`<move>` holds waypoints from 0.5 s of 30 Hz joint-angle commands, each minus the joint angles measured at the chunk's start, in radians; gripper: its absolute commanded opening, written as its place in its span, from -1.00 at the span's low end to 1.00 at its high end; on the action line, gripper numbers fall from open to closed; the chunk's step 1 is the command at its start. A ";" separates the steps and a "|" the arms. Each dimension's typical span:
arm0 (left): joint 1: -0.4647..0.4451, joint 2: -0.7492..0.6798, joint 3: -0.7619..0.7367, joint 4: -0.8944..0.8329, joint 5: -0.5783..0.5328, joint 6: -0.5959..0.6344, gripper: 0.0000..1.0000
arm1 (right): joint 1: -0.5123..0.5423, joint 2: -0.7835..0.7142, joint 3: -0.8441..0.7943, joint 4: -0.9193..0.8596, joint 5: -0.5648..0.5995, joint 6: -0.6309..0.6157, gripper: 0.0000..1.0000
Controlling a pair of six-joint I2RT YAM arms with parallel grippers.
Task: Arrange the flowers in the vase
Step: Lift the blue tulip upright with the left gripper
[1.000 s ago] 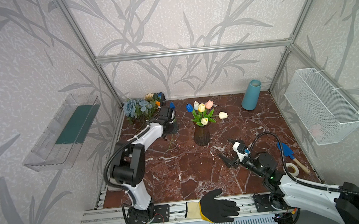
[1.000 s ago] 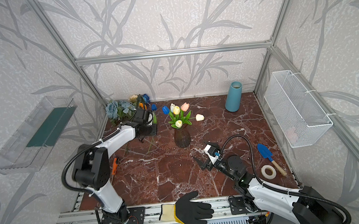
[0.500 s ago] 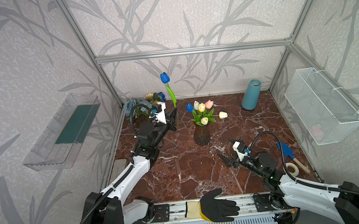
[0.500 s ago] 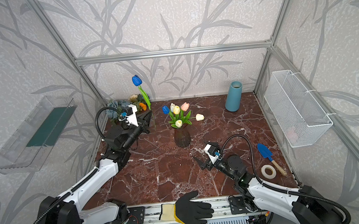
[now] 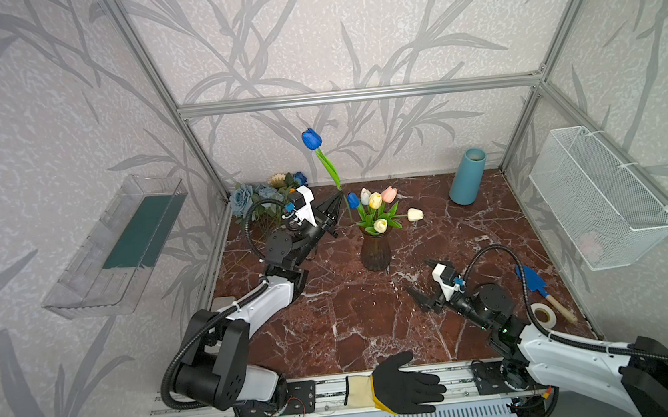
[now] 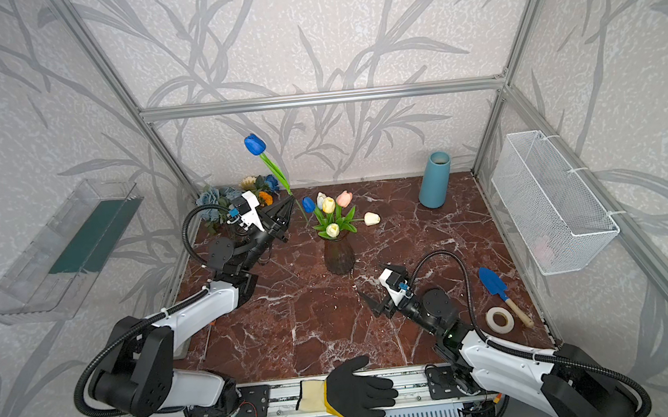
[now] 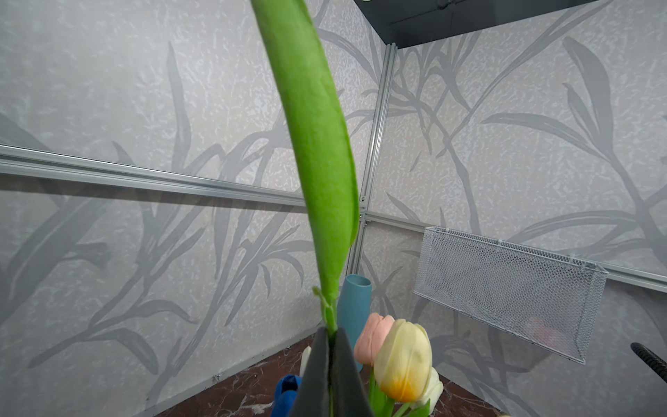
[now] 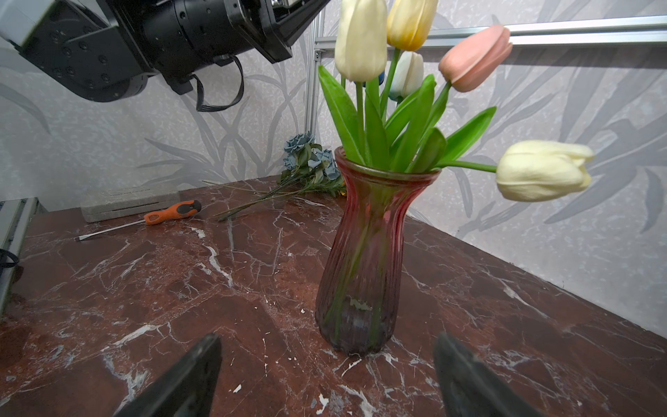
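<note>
A black work glove (image 5: 408, 388) lies flat on the front rail, straight in front of the glass vase (image 5: 375, 251). Between glove and vase, a little to the vase's right, the right gripper (image 5: 419, 275) hangs low over the red marble tabletop (image 5: 356, 324). Its jaws are spread wide with nothing between them. In the right wrist view they face the vase's foot, well short of it.

Further to the vase's right lie a roll of white tape (image 5: 544, 314) and a blue hand trowel (image 5: 533, 280). Off to its left, near the table edge, an orange-handled screwdriver (image 8: 169, 213) lies flat.

The vase stands upright and holds a cluster of tulips (image 5: 376, 209) — blue, white, yellow and pink among green leaves. One cream tulip (image 5: 415, 214) droops sideways over the rim to the right.

Just left of the vase and above its rim, the left gripper (image 5: 337, 197) is clamped tight on the lower stem of a blue tulip (image 5: 311, 138). Stem and leaf rise steeply from the jaws, and the bloom sits high above the vase, leaning away from it and not in it.

Behind and left of the vase, in the far corner, more flowers lie on the table: dusty-blue roses (image 5: 239, 195), a beige daisy (image 5: 277, 179), a dark-blue rose (image 5: 300, 177) and an orange marigold (image 6: 265, 198). Behind and right of the vase, a teal cylinder (image 5: 467, 178) stands by the back wall.
</note>
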 commanded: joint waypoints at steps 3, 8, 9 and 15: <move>-0.014 0.034 0.050 0.147 0.034 -0.072 -1.00 | 0.005 -0.011 0.001 0.036 0.002 0.002 0.85; -0.037 0.040 0.053 0.147 0.034 -0.068 -1.00 | 0.005 -0.023 0.001 0.024 0.005 0.001 0.85; -0.038 0.043 0.050 0.144 0.035 -0.066 -1.00 | 0.005 -0.025 0.000 0.023 0.005 0.001 0.85; -0.039 0.064 0.015 0.134 0.013 -0.044 -1.00 | 0.004 -0.039 -0.003 0.017 0.005 0.000 0.85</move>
